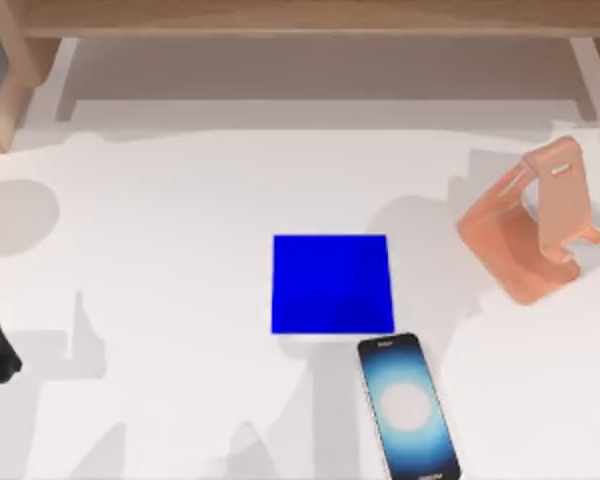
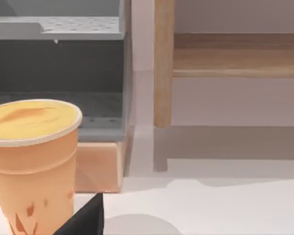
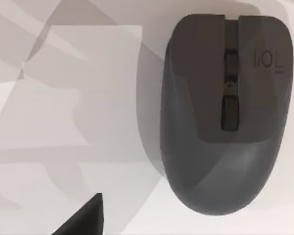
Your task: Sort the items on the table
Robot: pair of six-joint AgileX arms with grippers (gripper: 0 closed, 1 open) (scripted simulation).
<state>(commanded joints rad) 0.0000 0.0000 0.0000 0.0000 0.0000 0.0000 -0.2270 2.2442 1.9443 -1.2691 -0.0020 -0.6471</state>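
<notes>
Mouse (image 3: pixel 225 112) is seen directly below the right wrist camera, flat on the table (image 3: pixel 63 98), untouched. Phone (image 1: pixel 408 408) lies screen-up at the near edge, just beside the blue pad (image 1: pixel 332 283); the stand (image 1: pixel 535 225) sits well apart at the right. A dark part of the left arm is noted at the left edge, its camera facing an orange cup (image 2: pixel 32 156) and a shelf (image 2: pixel 164 63). Whether either pincer is released or clenched cannot be told.

Judged step: approach to the mouse, grasp not yet made. Next move likely calls for descent with fingers straddling the mouse's narrow width.
</notes>
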